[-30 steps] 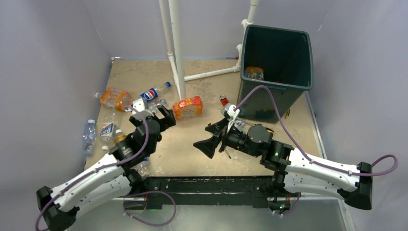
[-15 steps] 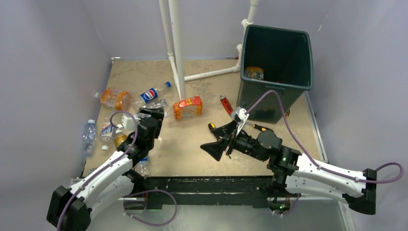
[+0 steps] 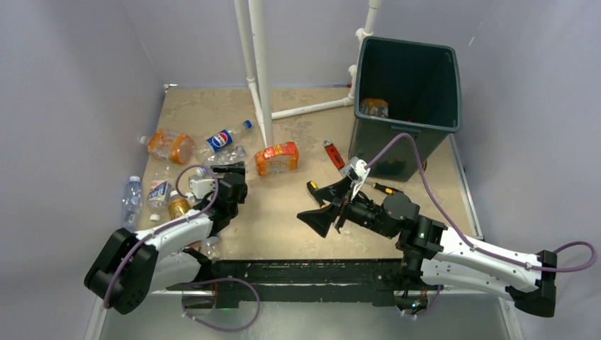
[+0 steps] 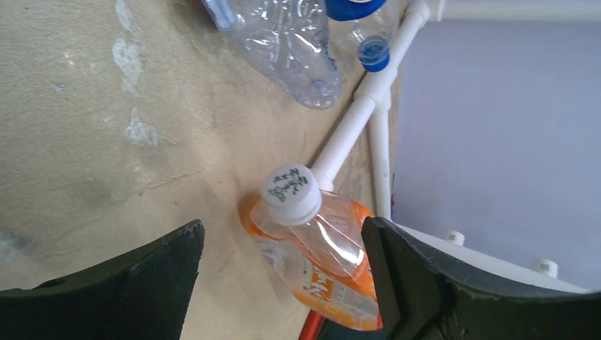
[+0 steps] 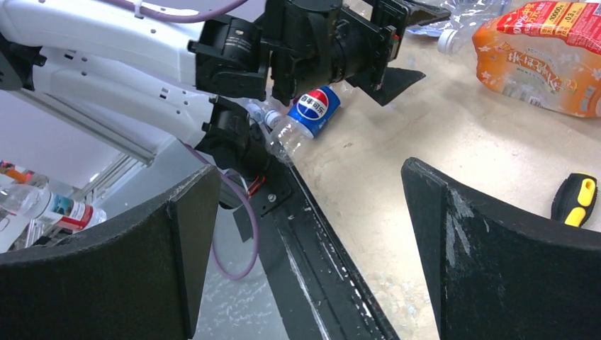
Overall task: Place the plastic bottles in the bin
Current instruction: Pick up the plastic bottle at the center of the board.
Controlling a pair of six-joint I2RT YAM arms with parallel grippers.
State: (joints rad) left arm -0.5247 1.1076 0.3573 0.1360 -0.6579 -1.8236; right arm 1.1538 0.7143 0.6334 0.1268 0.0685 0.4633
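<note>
**Both grippers wide open, nothing held**

My left gripper (image 3: 228, 168) is low over the table (image 3: 283, 227) with its jaws spread wide and nothing between them. Through my left wrist camera I look straight at the squashed orange bottle (image 4: 322, 262). It has a white cap and lies just ahead of my fingers (image 4: 149, 283), against the foot of the white pipe (image 4: 347, 134). From above I see my fingers over the cap end of that bottle.

Just beyond my left gripper lie a crumpled clear bottle (image 3: 228, 154) and a Pepsi bottle (image 3: 227, 136), with an orange-tinted bottle (image 3: 170, 145) further left. Beside my left arm are a small blue-labelled bottle (image 3: 159, 191), an amber bottle (image 3: 177, 205) and a clear bottle (image 3: 132, 200) by the table's left edge. A second Pepsi bottle (image 5: 312, 113) lies at the near edge, by my left arm's base.

My right gripper (image 3: 313, 205) hangs over the middle of the table, jaws as wide as they go and empty. A screwdriver (image 3: 383, 188) and a red wrench (image 3: 332, 152) lie near it.

The bin (image 3: 407, 44) stands at the far right corner, well apart from both grippers, with one bottle inside (image 3: 373, 108)
</note>
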